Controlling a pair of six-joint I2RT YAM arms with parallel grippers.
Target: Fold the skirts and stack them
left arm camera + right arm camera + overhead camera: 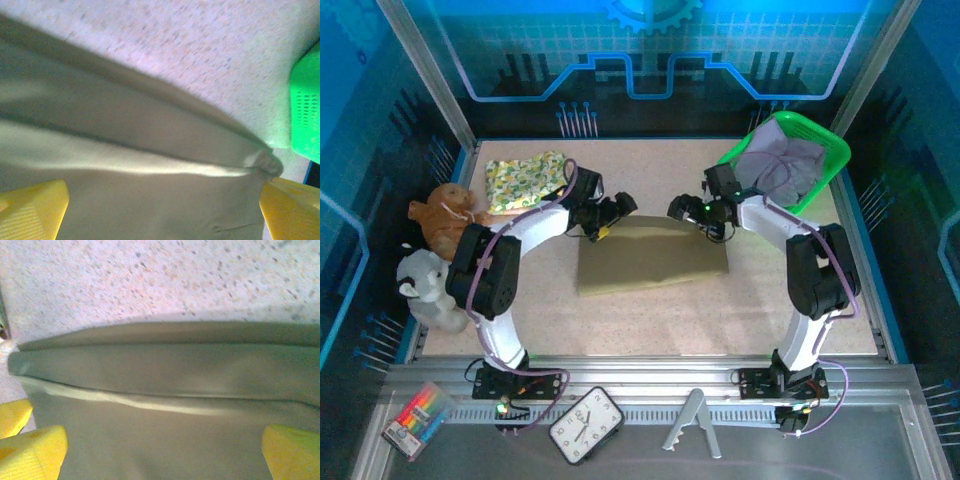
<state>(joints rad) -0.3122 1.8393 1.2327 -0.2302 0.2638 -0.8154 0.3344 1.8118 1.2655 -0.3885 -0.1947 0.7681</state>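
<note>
1. Olive-khaki skirt (655, 258): biggest item, lying flat in the middle of the table (650, 325), roughly rectangular. Both wrist views show its far edge (125, 165) (170, 390) as stacked layers with a fold line running across.
2. Green basket (815, 132): far right corner of the table, tilted. Its wall also shows at the right edge of my left wrist view (306, 110).
3. Lavender-grey skirt (785, 165): crumpled inside the basket, not folded.
4. Floral skirt (525, 180): far left of the table, folded into a small square, well apart from the olive one.
5. Plush toys: brown one (445, 222) and grey one (425, 285) at the left table edge, brown farther back, the two just beside each other.
6. My left gripper (618, 210): at the olive skirt's far left corner. Jaws spread wide, yellow pads (30, 212) on either side of the view with cloth lying between them; nothing pinched.
7. My right gripper (682, 210): at the same skirt's far edge, right of middle. Jaws spread wide too, pads (35, 450) apart over the cloth; nothing pinched.
8. Clock (585, 425): near ledge, between my two arm bases.
9. Marker pack (417, 418): near ledge, far left.
</note>
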